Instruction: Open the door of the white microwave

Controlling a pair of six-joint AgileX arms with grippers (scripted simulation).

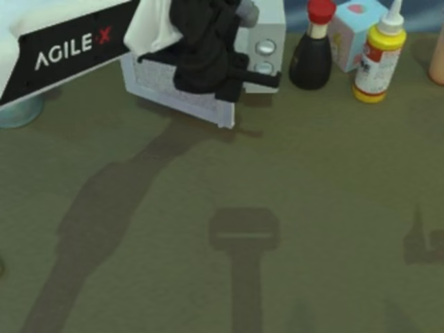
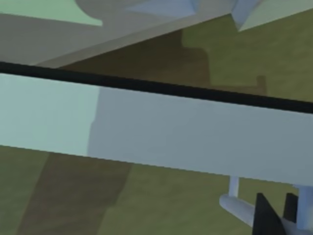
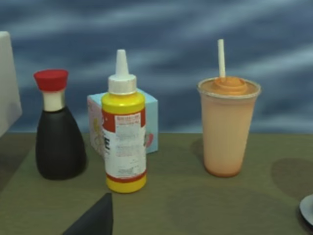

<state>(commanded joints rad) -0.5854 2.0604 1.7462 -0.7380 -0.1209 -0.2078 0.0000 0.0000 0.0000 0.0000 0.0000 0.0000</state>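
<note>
Door [image 1: 182, 94] is swinging stiff and light off the white microwave [image 1: 267, 31] at the table's top left; you're gripping its slim handle [image 2: 239, 208], left gripper [image 1: 239, 82] closed round it.

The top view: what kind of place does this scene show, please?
Probably a mock kitchen counter in a rendered simulation. A white microwave stands at the back of an olive table, beside a dark sauce bottle, a yellow squeeze bottle and an orange drink with a straw.

1 microwave [image 1: 267, 31], 2 bottles [image 1: 311, 55] [image 1: 378, 59], 1 carton [image 1: 350, 28], 1 cup [image 3: 228, 127]
</note>
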